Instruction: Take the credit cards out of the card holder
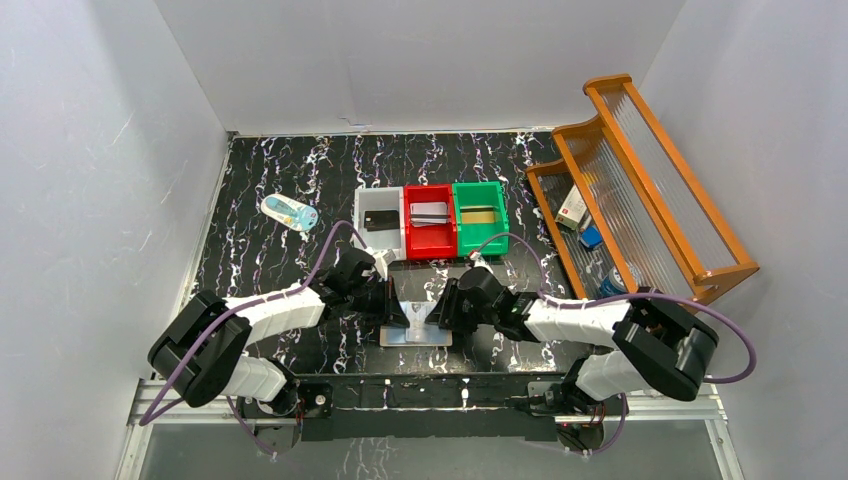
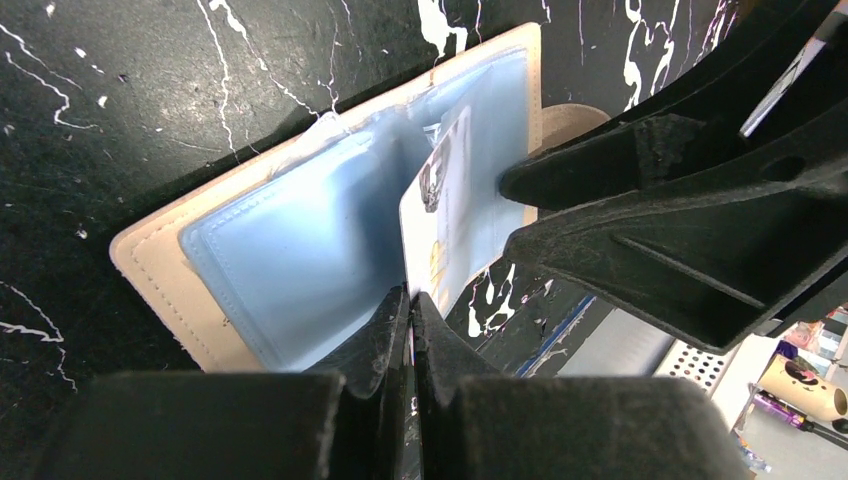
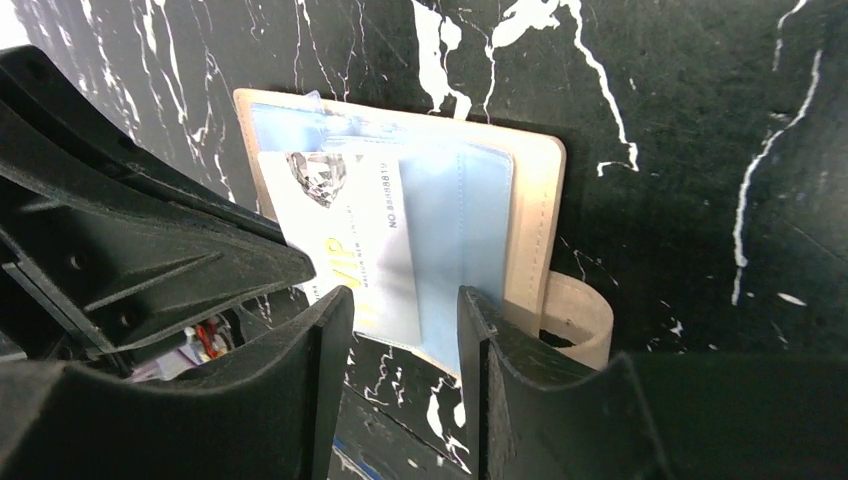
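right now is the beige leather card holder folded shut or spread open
Spread open: the beige leather card holder lies flat, pale blue inner pockets facing up, a silvery-white plastic card sticking partway out of one.

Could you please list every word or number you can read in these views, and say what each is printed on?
"VIP": gold letters on the silvery-white plastic card sticking out of the open beige bifold card holder.
"NO 8888...": along that card's edge; the last digits are uncertain.
Small print under "VIP": blurred.
Small boxes in the brown wooden rack: too small to read.
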`<action>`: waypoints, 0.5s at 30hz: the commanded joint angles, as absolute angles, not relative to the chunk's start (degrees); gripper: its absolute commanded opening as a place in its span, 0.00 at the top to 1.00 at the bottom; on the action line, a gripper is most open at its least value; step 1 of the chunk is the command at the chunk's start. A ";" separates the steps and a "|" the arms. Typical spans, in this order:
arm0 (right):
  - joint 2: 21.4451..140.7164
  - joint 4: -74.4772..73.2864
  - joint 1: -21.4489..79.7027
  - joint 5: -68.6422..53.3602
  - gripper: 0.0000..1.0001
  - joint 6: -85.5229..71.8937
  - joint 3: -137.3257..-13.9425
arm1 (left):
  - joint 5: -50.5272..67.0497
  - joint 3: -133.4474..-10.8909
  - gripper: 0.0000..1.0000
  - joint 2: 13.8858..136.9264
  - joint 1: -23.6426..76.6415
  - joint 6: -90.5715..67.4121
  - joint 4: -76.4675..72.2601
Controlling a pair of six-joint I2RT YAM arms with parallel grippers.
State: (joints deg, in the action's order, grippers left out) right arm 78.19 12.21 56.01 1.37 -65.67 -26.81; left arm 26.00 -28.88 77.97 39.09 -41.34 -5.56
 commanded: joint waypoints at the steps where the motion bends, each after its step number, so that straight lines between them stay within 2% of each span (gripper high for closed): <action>1: 75.76 3.32 56.14 2.07 0.48 -58.13 -31.65 | 26.97 -29.86 1.00 76.64 39.46 -40.45 -3.60; 10: 81.92 10.95 56.16 -3.34 0.48 -57.30 -33.44 | 27.16 -30.15 1.00 76.66 39.47 -40.69 -3.69; 15: 87.85 8.54 56.13 -2.74 0.49 -58.93 -34.38 | 27.29 -30.02 1.00 76.22 39.46 -40.87 -3.69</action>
State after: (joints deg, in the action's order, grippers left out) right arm 83.79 9.47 55.94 -2.81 -58.57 -33.06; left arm 26.15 -28.88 77.95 39.13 -41.34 -5.48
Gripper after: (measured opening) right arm 0.515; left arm 0.010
